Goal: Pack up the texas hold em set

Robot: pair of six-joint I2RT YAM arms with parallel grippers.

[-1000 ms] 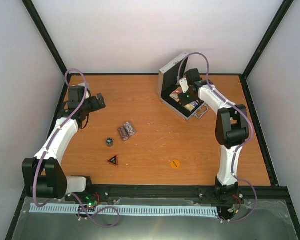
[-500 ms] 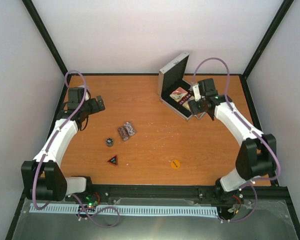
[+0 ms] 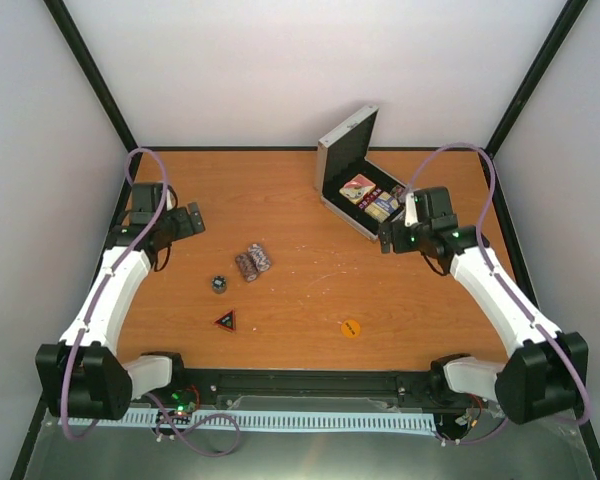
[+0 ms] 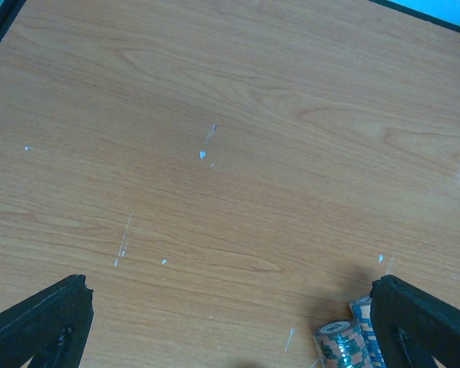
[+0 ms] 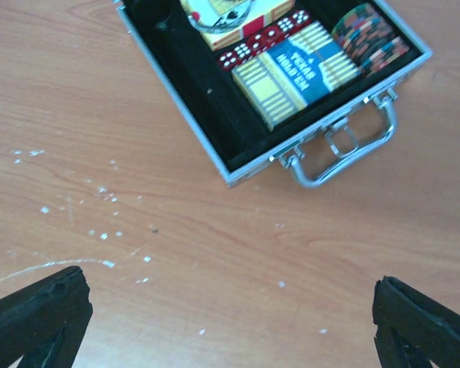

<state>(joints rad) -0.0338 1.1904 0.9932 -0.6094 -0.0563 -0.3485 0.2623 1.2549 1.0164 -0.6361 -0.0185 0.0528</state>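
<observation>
The silver case (image 3: 332,199) stands open at the back right, its lid (image 3: 346,139) raised. In the right wrist view its black lining holds the blue-yellow card deck (image 5: 299,69), red dice (image 5: 264,40) and a striped chip stack (image 5: 369,34); the handle (image 5: 343,151) faces me. Two chip stacks (image 3: 253,261) lie mid-table and show in the left wrist view as chip stacks (image 4: 345,345). A small dark piece (image 3: 219,284), the dark triangle (image 3: 225,320) and the orange disc (image 3: 351,328) lie nearer. My right gripper (image 3: 392,240) (image 5: 230,330) hangs open and empty just in front of the case. My left gripper (image 3: 188,218) (image 4: 230,337) is open and empty, left of the chips.
Black frame rails border the wooden table (image 3: 300,300); white walls rise behind and at both sides. The wood below the right gripper carries small white flecks (image 5: 100,230).
My right gripper has pulled out of the case toward the near right and opened wide. The left arm has shifted slightly toward me.
</observation>
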